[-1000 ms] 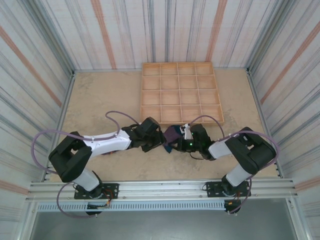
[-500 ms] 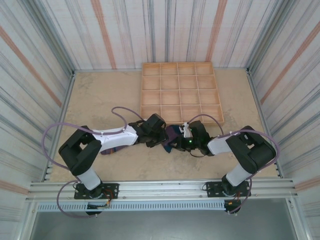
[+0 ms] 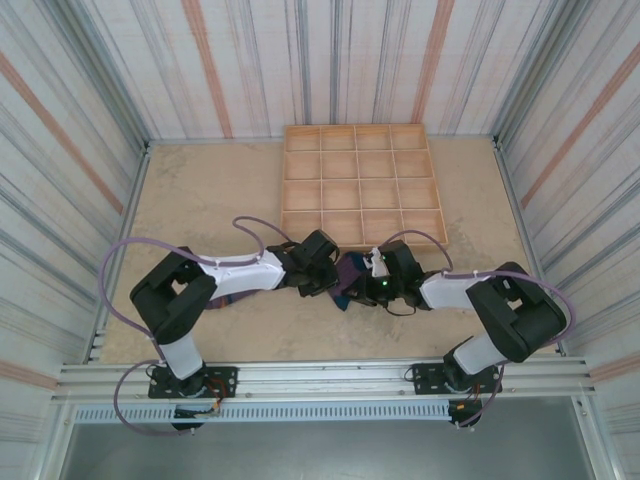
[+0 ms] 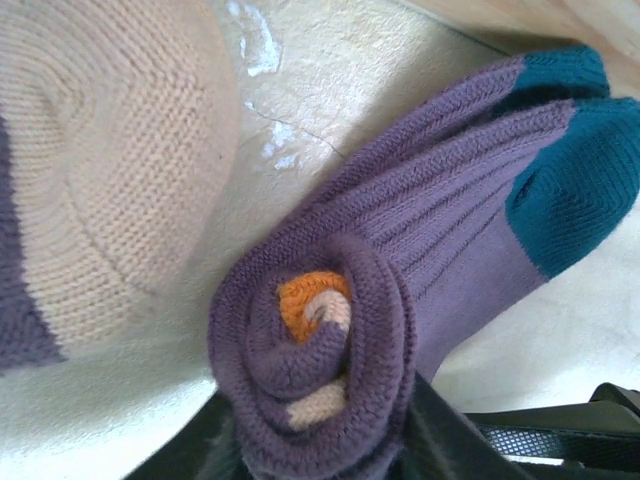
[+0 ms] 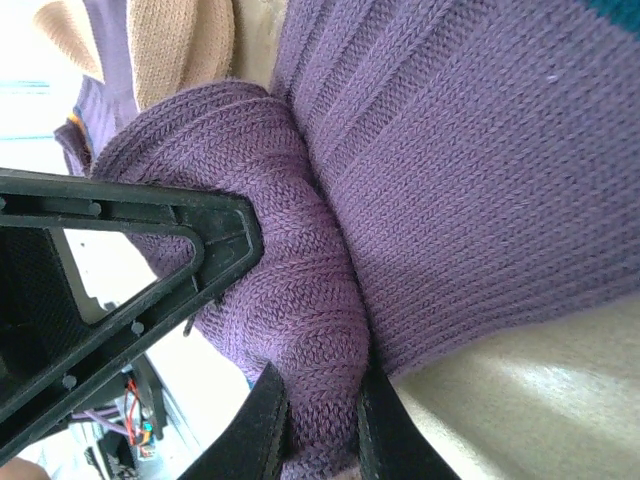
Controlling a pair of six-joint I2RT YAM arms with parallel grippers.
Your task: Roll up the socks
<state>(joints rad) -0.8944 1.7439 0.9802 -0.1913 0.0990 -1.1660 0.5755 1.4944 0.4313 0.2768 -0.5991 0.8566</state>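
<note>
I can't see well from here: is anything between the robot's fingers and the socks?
Nothing visible stands between them. The left fingers and the right fingers both pinch the rolled end of the socks directly.

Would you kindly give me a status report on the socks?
Left gripper clamped on rolled socks. Right gripper against roll, grip unclear. Teal ends unrolled. Nothing blocking.
</note>
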